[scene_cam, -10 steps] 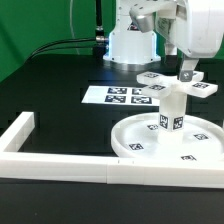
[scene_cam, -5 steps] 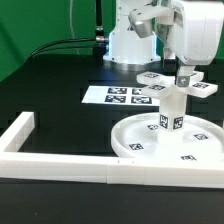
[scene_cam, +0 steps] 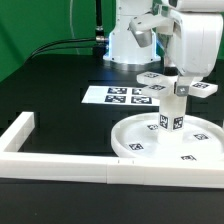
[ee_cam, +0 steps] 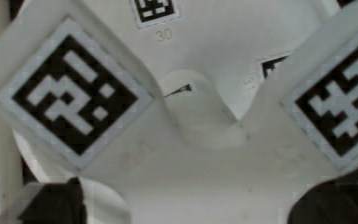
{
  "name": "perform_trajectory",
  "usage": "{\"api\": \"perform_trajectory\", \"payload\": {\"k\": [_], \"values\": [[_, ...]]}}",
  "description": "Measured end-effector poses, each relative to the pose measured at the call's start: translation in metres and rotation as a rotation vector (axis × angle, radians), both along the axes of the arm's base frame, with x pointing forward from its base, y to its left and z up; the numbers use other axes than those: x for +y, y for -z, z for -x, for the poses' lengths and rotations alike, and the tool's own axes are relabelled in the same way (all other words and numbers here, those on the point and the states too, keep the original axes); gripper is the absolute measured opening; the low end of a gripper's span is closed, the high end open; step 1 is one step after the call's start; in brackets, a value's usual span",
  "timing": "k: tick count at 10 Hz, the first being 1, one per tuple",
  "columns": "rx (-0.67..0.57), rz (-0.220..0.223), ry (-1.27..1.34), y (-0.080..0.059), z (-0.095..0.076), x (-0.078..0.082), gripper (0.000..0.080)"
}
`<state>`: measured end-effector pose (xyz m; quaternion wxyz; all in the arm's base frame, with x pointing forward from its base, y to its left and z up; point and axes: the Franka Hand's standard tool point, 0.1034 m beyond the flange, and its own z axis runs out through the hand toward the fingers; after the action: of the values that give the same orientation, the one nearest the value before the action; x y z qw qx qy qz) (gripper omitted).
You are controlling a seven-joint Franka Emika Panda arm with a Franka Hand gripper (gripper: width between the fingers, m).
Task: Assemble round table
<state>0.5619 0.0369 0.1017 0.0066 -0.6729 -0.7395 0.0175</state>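
Frame: a long white square-bar frame (scene_cam: pixel 60 158) runs along the near edge of the black bench (scene_cam: pixel 60 110), with a short arm turning back at the exterior view's left.
Marker board: the marker board (scene_cam: pixel 115 96) lies flat behind, near the robot's base.
Disc: the large rimmed round disc (scene_cam: pixel 140 141) lies on the bench at the exterior view's right, just behind the frame.
Leg: the short cylinder leg (scene_cam: pixel 171 108) stands upright on the disc's middle, with 2 tags near its foot.
Cross: the cross-shaped piece (scene_cam: pixel 152 80) sits on top of the leg, arms spread level.
Exterior only: whole stack, frame and arm.
Wrist only: 2 tagged arms of the cross (ee_cam: pixel 87 85) fill the picture, with dark fingertips (ee_cam: pixel 60 203) at the edge.
Arm: comes down near-vertical from above onto the cross.
Tool: the tool (scene_cam: pixel 183 78) is at the cross; its fingers are open and do not clamp the piece.
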Motion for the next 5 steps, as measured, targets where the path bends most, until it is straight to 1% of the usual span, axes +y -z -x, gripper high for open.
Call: {"api": "perform_trajectory", "payload": {"k": [1,2,3,5], "values": [[0.0,0.0,0.003,0.0,-0.0001,-0.0018,0.0622],[0.0,0.0,0.007,0.0001,-0.0002,-0.0035,0.0622],[0.0,0.0,0.008,0.0002,-0.0001,-0.0037,0.0449],[0.0,0.001,0.031,0.0001,-0.0002,-0.0038,0.0443]]}}
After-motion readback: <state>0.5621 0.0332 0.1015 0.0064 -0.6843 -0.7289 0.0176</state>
